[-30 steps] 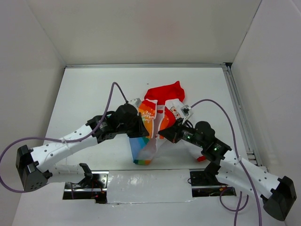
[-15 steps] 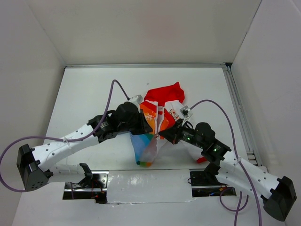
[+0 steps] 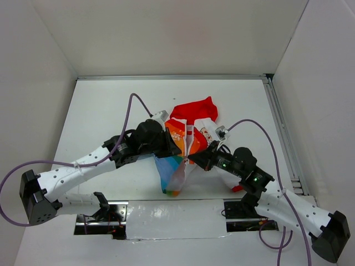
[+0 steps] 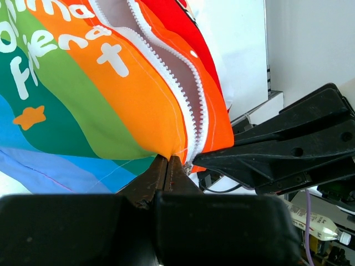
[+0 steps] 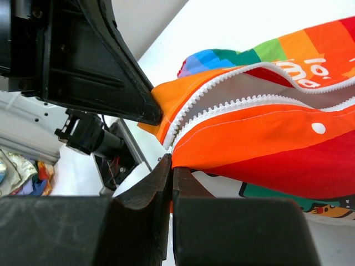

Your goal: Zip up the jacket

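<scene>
Here, the left gripper (image 4: 167, 161) has its fingers pressed flat together on the orange edge of the jacket (image 3: 178, 134), right where one row of white zipper teeth (image 4: 166, 71) ends. The right gripper (image 5: 171, 162) is likewise clamped on the jacket, pinching the orange-red edge just under the other row of teeth (image 5: 249, 101). The two rows are not meshed. They lie apart with pale lining showing between them, and they draw close only at the pinched end.

From above, the left gripper (image 3: 170, 145) and right gripper (image 3: 195, 159) nearly meet tip to tip at the jacket's middle, one arm coming in from each side. In each wrist view the other gripper's black body sits just beside the held edge, so there is little room between the two.

The jacket is bunched near the middle of the table (image 3: 100, 111). Its red hood (image 3: 194, 108) points toward the far wall, and its blue and white lower part (image 3: 172, 177) trails toward the arms. That part stops just short of the shiny strip (image 3: 172, 219) at the near edge.

Bare table lies to the left, the far side and the right of the jacket. A metal rail (image 3: 281, 130) runs along the right edge. White walls close in the left, far and right sides.
</scene>
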Tool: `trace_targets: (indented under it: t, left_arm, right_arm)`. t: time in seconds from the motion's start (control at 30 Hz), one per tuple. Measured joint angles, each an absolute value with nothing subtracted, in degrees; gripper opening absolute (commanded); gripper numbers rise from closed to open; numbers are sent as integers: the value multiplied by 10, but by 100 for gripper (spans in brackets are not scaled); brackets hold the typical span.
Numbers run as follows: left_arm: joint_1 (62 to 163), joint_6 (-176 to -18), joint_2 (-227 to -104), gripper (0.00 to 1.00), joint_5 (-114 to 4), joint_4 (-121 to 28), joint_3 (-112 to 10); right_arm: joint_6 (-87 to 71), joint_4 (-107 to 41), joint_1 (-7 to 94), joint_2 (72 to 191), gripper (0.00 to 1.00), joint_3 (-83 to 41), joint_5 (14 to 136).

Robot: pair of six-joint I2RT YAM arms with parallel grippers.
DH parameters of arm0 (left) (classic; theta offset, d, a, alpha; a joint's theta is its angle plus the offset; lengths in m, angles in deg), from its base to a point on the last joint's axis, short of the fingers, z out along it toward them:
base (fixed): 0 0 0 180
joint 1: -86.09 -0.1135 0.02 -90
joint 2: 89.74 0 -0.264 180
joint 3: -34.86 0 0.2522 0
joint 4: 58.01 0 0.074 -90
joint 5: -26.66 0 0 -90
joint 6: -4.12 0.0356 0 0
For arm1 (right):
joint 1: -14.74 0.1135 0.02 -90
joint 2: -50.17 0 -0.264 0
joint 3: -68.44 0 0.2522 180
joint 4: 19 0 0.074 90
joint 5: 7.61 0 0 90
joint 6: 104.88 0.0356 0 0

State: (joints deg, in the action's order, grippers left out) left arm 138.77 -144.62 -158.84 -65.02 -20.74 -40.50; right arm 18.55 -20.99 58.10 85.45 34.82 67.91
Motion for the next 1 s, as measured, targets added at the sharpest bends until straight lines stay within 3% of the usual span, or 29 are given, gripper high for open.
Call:
trace_targets:
  t: [1.0]
  left_arm:
    - [1388, -1461, -1585, 0, -645, -224, -396]
  right_arm:
    - [207, -176, 581, 835, 4, 355, 727]
